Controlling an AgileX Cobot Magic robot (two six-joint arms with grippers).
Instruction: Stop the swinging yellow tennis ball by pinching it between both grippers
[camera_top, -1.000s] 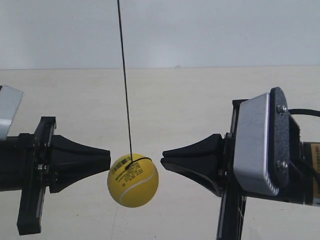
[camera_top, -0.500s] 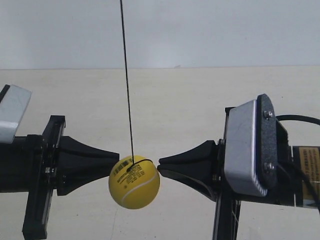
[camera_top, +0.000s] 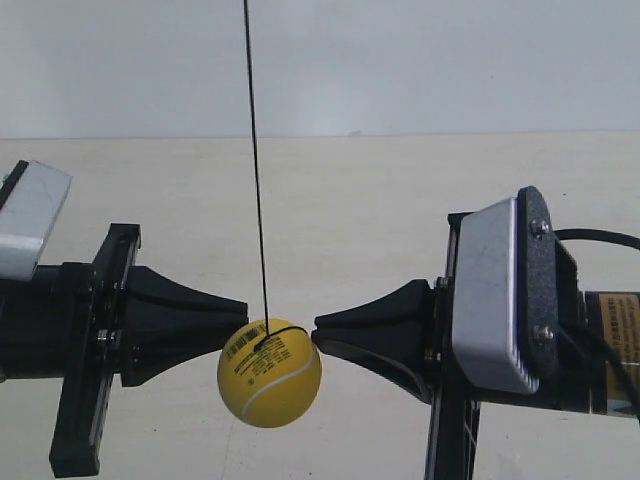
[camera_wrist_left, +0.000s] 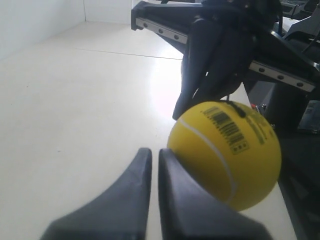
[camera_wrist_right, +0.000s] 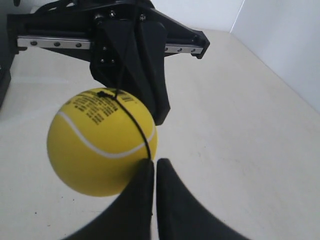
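The bright yellow tennis ball (camera_top: 270, 373), with its white curved seam and small black printed label, hangs on a thin black string (camera_top: 255, 170) above a pale cream tabletop (camera_top: 350, 200), between two black wedge-shaped grippers that point at each other. In the exterior view, the tapered tip of the arm at the exterior view's left meets the ball's upper left side. The tip of the arm at the exterior view's right meets its upper right side, so the ball sits squeezed between them and a little lower than the line of the two tips. The string runs nearly straight up from a knot on top of the ball. The left gripper (camera_wrist_left: 153, 152) has its two jaws drawn together, with only a thin slit between them. The ball lies against the outer side of one jaw, not inside the pair, and the opposing gripper looms just behind it. The right gripper (camera_wrist_right: 154, 162) shows the same thing: jaws pressed together, and the ball resting against the flank of one jaw with the string crossing its face. A grey-silver plate with screws (camera_top: 490, 290) sits on the bracket of the arm at the exterior view's right, and a white wall (camera_top: 400, 60) stands behind the table.
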